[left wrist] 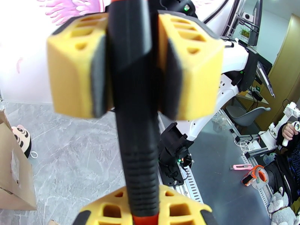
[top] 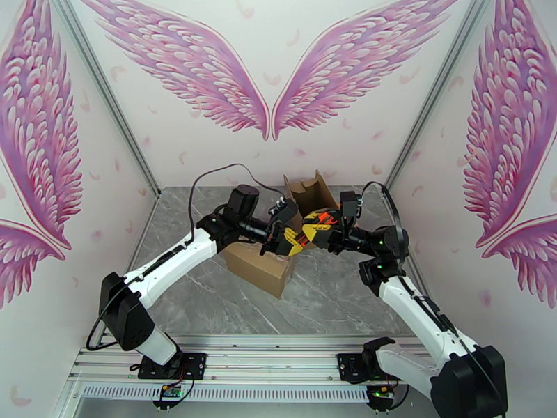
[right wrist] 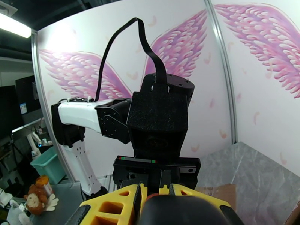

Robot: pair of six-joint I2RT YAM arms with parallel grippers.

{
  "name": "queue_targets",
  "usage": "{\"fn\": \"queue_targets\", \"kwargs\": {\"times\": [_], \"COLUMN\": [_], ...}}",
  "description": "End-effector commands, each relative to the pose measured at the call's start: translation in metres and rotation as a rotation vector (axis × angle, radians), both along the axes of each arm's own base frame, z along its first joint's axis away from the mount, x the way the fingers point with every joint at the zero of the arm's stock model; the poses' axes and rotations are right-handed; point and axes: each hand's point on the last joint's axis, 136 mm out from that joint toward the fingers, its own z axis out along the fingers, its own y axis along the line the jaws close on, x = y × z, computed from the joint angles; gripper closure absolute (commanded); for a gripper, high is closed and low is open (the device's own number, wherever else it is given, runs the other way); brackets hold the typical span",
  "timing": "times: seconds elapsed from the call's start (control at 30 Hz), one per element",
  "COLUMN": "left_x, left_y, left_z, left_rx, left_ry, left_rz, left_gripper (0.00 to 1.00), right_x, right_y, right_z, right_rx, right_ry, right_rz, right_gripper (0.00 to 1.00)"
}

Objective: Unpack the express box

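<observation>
— Top external view: where was the express box (top: 259, 267)?
— Mid desk (top: 334, 301). Brown cardboard, lying at an angle w/ one corner toward the arms. A flap (top: 310, 193) stood up at its far end, so it was open there.
— And the pincers?
— Both met just above the box's far-right part. L pincer (top: 289, 243) came in from the left, R pincer (top: 315, 230) from the right, tips facing each other. A black tool (top: 301, 238) w/ orange ends sat btw them.
— L wrist view any clearer?
— Yes. R pincer (left wrist: 135, 90) was clamped on the tool (left wrist: 137, 147), w/ yellow fingers (left wrist: 75, 68) pressed on both sides of the smooth black part. Lower in frame, L pincer (left wrist: 146, 209) had its own yellow fingers tight against the ribbed grip, one each side, so it was closed on the tool too.
— R wrist view?
— R pincer (right wrist: 153, 199) was at the bottom edge, w/ the tool (right wrist: 180, 210) blurred btw its fingers. The L arm (right wrist: 86, 113) faced the cam head-on, a black cable (right wrist: 150, 45) looping above it.
— Anything else nr the box?
— L wrist view caught the box (left wrist: 11, 173) at frame left, w/ a small panda-faced item (left wrist: 21, 139) on the desk just beside it. Couldn't tell what it was. Pink wing murals (top: 271, 85) covered the walls behind.
</observation>
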Motion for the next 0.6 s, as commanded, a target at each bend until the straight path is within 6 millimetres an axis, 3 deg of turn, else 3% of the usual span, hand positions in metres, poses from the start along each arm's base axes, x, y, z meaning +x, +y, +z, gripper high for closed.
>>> {"fn": "queue_targets", "kwargs": {"times": [0.0,0.17,0.27,0.37,0.4,0.47,0.57], "left_x": [-0.001,0.0,0.007,0.029,0.04,0.072,0.102], "left_y": [0.0,-0.001,0.0,0.01,0.016,0.04,0.085], "left_z": [0.009,0.006,0.005,0.005,0.006,0.009,0.008], "left_rx": [-0.006,0.006,0.021,0.054,0.065,0.079,0.097], "left_ry": [0.0,0.006,-0.02,-0.068,-0.08,-0.082,-0.07], "left_rz": [-0.013,-0.006,0.04,0.187,0.255,0.471,0.738], "left_gripper": [0.85,0.75,0.57,0.36,0.31,0.02,0.01], "right_x": [0.002,0.004,0.008,0.016,0.019,0.028,0.041], "right_y": [0.001,0.005,0.006,0.004,0.004,0.003,0.008], "right_z": [-0.001,-0.001,-0.001,-0.004,-0.006,-0.011,-0.026], "right_rx": [-0.012,-0.004,-0.004,-0.011,-0.021,-0.053,-0.125], "right_ry": [-0.032,-0.05,-0.05,-0.05,-0.049,-0.044,-0.045], "right_rz": [-0.033,-0.037,-0.046,-0.092,-0.113,-0.171,-0.249], "right_gripper": [0.82,0.88,0.88,0.88,0.88,0.9,0.91]}}
